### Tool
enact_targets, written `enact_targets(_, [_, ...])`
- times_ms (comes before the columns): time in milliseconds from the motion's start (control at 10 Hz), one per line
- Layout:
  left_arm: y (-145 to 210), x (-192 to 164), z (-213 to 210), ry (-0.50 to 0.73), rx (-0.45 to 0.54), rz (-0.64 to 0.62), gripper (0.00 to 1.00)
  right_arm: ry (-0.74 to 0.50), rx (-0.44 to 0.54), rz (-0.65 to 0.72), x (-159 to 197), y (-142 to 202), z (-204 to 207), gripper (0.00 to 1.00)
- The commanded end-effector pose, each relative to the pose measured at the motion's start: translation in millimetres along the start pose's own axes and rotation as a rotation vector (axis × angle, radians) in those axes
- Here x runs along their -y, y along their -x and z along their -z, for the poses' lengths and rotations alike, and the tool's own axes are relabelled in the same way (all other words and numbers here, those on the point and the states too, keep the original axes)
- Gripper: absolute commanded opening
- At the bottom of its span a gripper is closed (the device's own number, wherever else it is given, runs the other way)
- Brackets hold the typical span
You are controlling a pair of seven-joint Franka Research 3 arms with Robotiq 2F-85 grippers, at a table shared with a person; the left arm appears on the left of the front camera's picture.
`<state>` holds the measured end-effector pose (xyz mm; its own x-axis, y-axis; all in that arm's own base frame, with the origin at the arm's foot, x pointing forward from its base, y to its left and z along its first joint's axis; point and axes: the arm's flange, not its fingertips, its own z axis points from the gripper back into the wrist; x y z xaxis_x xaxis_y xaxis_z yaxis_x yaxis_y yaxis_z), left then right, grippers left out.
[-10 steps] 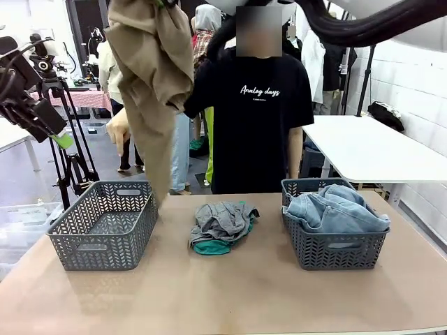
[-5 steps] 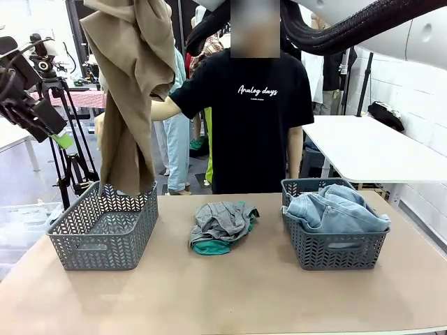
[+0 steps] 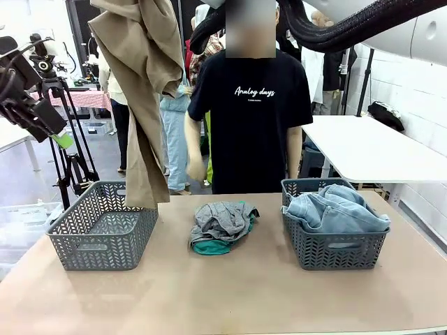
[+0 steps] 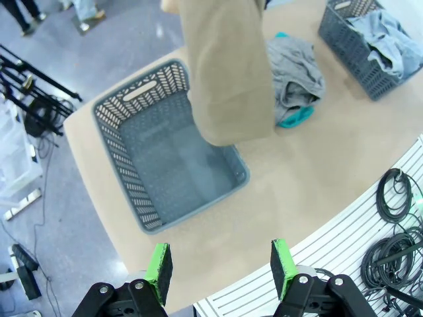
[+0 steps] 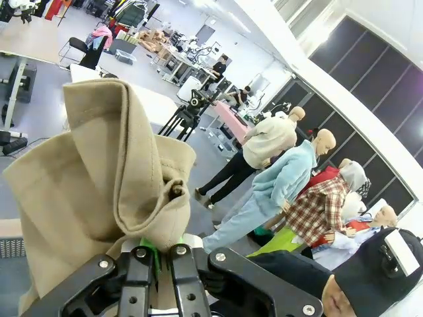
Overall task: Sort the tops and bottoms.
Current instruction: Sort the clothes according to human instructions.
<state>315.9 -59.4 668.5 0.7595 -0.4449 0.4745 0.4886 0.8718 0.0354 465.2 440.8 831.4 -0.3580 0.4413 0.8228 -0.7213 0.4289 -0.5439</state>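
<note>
- tan top (image 3: 143, 84) hangs full length from the right gripper (image 5: 155, 261), whose jaws are clamped on a bunched fold near its upper end; the lower hem dangles at about rim height over the left basket (image 3: 98, 246).
- from the left wrist view the hem sits toward the basket's side nearest the table's middle, overlapping the rim there rather than hanging over the centre.
- the left gripper (image 4: 221, 271) is spread wide and grasps nothing, hovering high above the near table edge.
- grey top (image 3: 220, 218) lies crumpled on the table (image 3: 244, 293) between the baskets, with the teal top (image 3: 209, 246) peeking out beneath it.
- jeans (image 3: 335, 208) fill the right basket (image 3: 335, 252), so the bottoms look sorted.
- step in hand, as i judge it: dropping the tan top into the left basket.
- to do it well, carry the cloth a little further over the basket's middle before letting go, so the hem does not drape over the rim.
- lower first, letting the fabric pool on the basket floor, then open the jaws; a release from this height could let it spill out.
- the person's hand (image 3: 195, 167) hangs near the table's far edge, so keep the descent on the basket side.
</note>
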Motion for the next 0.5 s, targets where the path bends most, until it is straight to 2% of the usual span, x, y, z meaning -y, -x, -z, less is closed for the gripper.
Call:
enact_targets(0, [-1.3,-1.2,-2.1,-0.007,-0.007,-0.006,0.78,0.000,0.000,0.000,0.1,-0.1,-0.1,0.00])
enact_targets(100, [-1.3,-1.2,-2.1,-0.007,-0.007,-0.006,0.78,-0.058,0.017,0.006,-0.3,0.1,23.7,0.00])
enact_targets(300, [-1.3,-1.2,-2.1,-0.007,-0.007,-0.006,0.78,-0.069,0.140,-0.033,0.4,-15.3,62.5,0.00])
enact_targets(400, [-1.3,-1.2,-2.1,-0.007,-0.007,-0.006,0.78,-0.100,0.131,-0.019,-4.7,-12.2,85.1,0.00])
